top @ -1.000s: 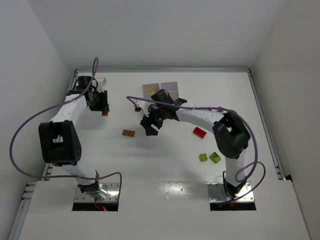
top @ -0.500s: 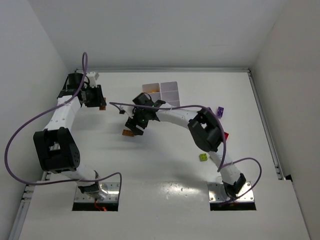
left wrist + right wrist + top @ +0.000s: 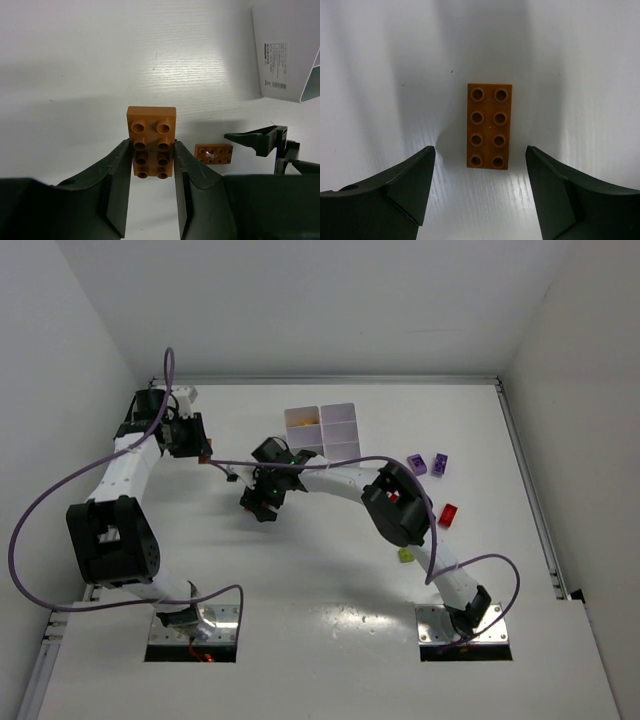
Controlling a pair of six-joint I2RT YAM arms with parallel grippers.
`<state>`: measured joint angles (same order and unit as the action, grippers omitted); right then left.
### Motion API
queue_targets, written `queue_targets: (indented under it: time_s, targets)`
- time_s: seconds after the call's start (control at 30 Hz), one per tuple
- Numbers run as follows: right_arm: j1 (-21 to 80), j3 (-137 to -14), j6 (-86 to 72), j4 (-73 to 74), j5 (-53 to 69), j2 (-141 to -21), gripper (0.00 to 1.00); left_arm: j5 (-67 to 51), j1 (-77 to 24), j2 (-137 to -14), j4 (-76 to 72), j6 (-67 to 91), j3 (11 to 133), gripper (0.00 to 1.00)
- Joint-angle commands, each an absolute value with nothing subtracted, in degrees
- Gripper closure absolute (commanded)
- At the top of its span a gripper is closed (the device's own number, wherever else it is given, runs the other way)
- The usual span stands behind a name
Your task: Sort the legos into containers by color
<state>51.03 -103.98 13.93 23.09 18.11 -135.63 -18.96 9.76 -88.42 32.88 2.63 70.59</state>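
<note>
From above, the left gripper (image 3: 203, 448) is seen closed on an orange held brick (image 3: 207, 455), which shows just past the jaw tips. The right gripper (image 3: 262, 504) is lowered over the table (image 3: 330, 640), and whatever lies under its jaws is hidden in this view. Beyond the right jaws and off to one side stands the tray (image 3: 341, 407). Something orange can be made out in one far compartment, the others look bare, and the nearest ones are partly covered by the arm. Two purple bricks (image 3: 418, 464), a red brick (image 3: 447, 515) and a lime brick (image 3: 405, 555) are scattered well behind the right jaws, along that arm. In the left wrist view, the held brick (image 3: 151, 120) is shown pinched across its short width, the jaws narrowed onto its long sides and about half its length left sticking out ahead of the tips. A loose brick (image 3: 214, 153), also orange, is seen flat on the table beyond and to one side of these jaws. In the right wrist view, the loose brick (image 3: 489, 115) is framed studs up between jaws that are spread wide and touch nothing. It is judged light, rigid and smooth-sided, so it is best taken squarely across its two long sides near the middle, or it may be squeezed out or twisted.
</note>
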Motion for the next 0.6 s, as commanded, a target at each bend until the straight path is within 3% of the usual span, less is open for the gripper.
queue_targets:
  time_s: [0.0,0.33,0.47,0.57]
  targets:
    - [51.42,-107.14,13.45,21.53,17.50,-137.19,0.27,-19.95,10.46,-85.87,31.99,3.08,70.58,1.00]
    - [51.42,-110.21,12.30,22.15,16.35,-140.71,0.27,-20.48,10.46,-85.87,31.99,3.08,70.58,1.00]
    - [51.42,-110.83,11.78,22.76,16.87,-141.24,0.32,-20.48,10.46,-86.40,31.99,3.08,70.58,1.00]
    - [51.42,-108.21,13.26,23.29,16.88,-139.76,0.45,-20.48,10.46,-86.40,31.99,3.08,70.58,1.00]
